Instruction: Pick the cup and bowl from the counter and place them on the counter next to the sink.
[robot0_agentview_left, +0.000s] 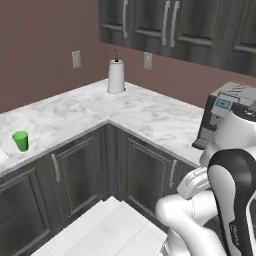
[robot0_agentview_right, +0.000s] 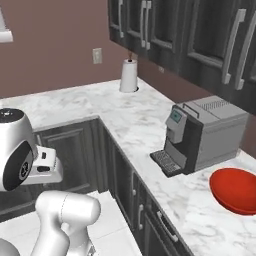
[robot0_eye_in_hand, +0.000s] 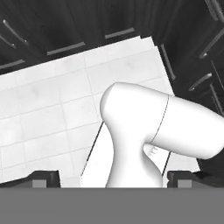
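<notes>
The cup (robot0_agentview_left: 20, 140) is standing upright near the front edge of the counter (robot0_agentview_left: 150, 115), far out on its left run. The bowl (robot0_agentview_right: 235, 190) is sitting on the right run, just beside the coffee machine (robot0_agentview_right: 202, 135) and well apart from the cup. A paper towel roll (robot0_agentview_left: 116, 76) is standing in the corner by the wall. The gripper (robot0_eye_in_hand: 111, 179) is pointing down over the tiled floor (robot0_eye_in_hand: 43, 118), its fingertips (robot0_eye_in_hand: 41, 179) spread wide and holding nothing.
</notes>
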